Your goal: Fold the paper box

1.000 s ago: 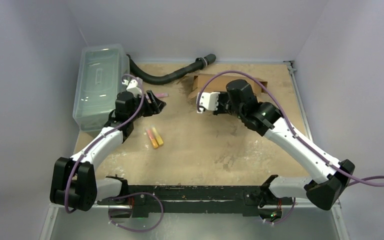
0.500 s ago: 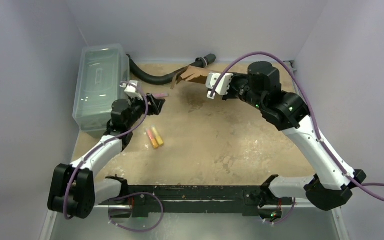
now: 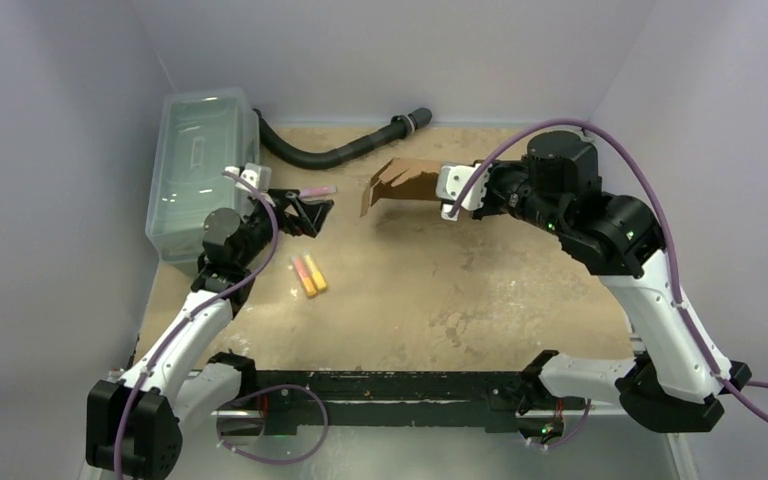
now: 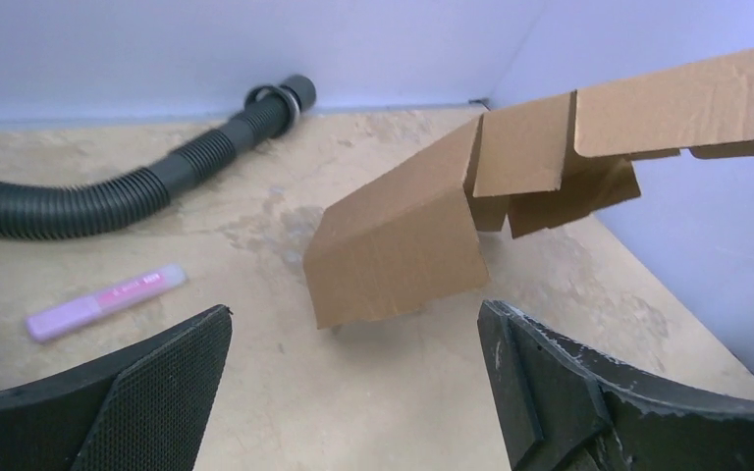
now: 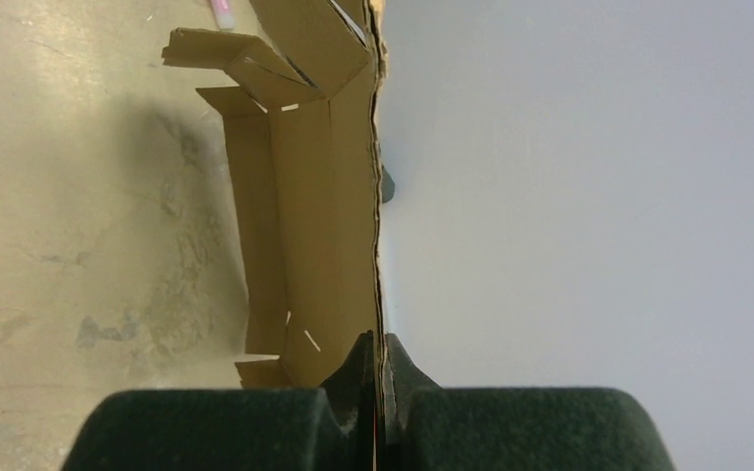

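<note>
**Paper box [image 3: 400,183] held up at 12 o'clock, left gripper [image 3: 310,213] spread and empty**

Your right gripper [image 5: 378,358] was pinched tight on one thin edge of the paper box and held it in the air over the table [image 3: 440,290], toward 12 o'clock. The cardboard was partly folded, with its flaps drooping at the 9 o'clock end. Your left gripper had its jaws wide apart with nothing between them. It pointed toward 3 o'clock at the box and stood clear of it. A pink pen [image 3: 318,190] lay just beyond that gripper, near the black hose [image 3: 330,152] at 11 o'clock. The clear bin [image 3: 195,165] sat at 10 o'clock. Two orange sticks [image 3: 309,273] lay side by side at 9 o'clock from the table's centre.
</note>
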Action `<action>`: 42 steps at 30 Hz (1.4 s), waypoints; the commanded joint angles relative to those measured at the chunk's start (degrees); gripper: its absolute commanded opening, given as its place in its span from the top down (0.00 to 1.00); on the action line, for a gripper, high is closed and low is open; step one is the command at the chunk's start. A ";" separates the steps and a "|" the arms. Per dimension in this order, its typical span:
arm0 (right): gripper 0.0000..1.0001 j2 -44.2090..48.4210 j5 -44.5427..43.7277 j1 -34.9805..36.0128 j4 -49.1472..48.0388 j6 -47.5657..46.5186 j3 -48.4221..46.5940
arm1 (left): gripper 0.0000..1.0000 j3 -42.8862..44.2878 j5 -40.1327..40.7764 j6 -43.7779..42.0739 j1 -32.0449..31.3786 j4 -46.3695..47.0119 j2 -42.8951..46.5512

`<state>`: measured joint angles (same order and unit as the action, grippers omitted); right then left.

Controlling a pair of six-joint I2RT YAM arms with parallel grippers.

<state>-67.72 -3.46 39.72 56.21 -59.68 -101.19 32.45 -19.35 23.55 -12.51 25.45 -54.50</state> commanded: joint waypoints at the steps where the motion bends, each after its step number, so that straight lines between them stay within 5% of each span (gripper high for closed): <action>1: 1.00 -0.50 0.96 -0.17 0.78 -0.80 -0.12 | 0.05 0.38 -4.78 2.87 -0.14 -3.68 -0.20; 18: 1.00 -6.54 1.03 -0.19 -10.45 2.37 9.61 | 0.12 -7.18 2.10 4.36 -2.60 5.54 -8.38; 27: 1.00 -7.77 0.67 -0.17 -16.01 2.07 12.99 | 0.22 0.22 7.30 4.83 -3.04 9.63 -20.09; 34: 1.00 -6.50 -0.27 -0.17 -18.44 2.46 19.16 | 0.39 3.33 9.19 3.96 -3.09 9.56 -23.61; 42: 1.00 -5.91 1.66 -0.18 -19.22 3.49 19.07 | 0.43 4.84 9.08 0.31 -3.13 15.01 -28.29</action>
<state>-75.35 -3.27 39.68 39.48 -58.11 -80.97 34.98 -10.85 27.18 -15.42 33.98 -80.90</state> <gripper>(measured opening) 0.007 0.573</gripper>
